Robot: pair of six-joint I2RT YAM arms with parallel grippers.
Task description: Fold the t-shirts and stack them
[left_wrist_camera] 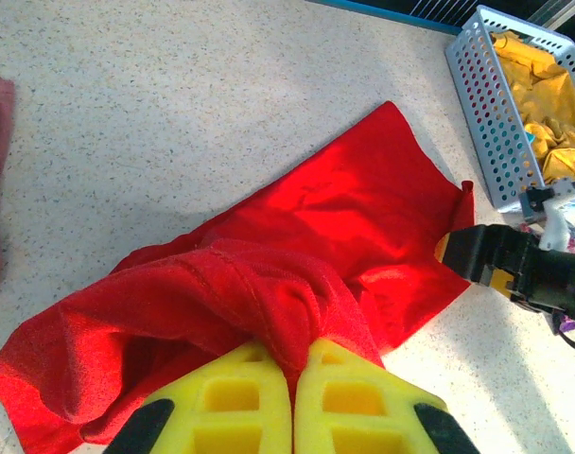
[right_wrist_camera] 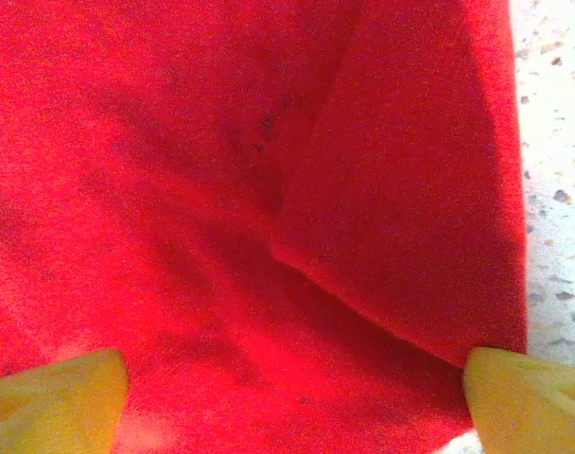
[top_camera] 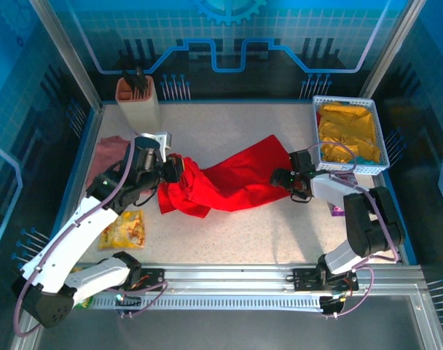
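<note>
Yellow fingers [left_wrist_camera: 240, 407] of the left tool [left_wrist_camera: 292, 378] are pinched shut on a bunched fold of the red t-shirt [left_wrist_camera: 335, 218]. The shirt stretches away from them across the worktop [left_wrist_camera: 174, 85] to the right tool [right_wrist_camera: 287, 407]. That tool's fingers stand wide apart, with red cloth spread between them. Off to the left tool's left lies the dusty-pink t-shirt [top_camera: 107, 152].

Matt, probably fleecy cloth: red t-shirt [left_wrist_camera: 344, 218].
</note>
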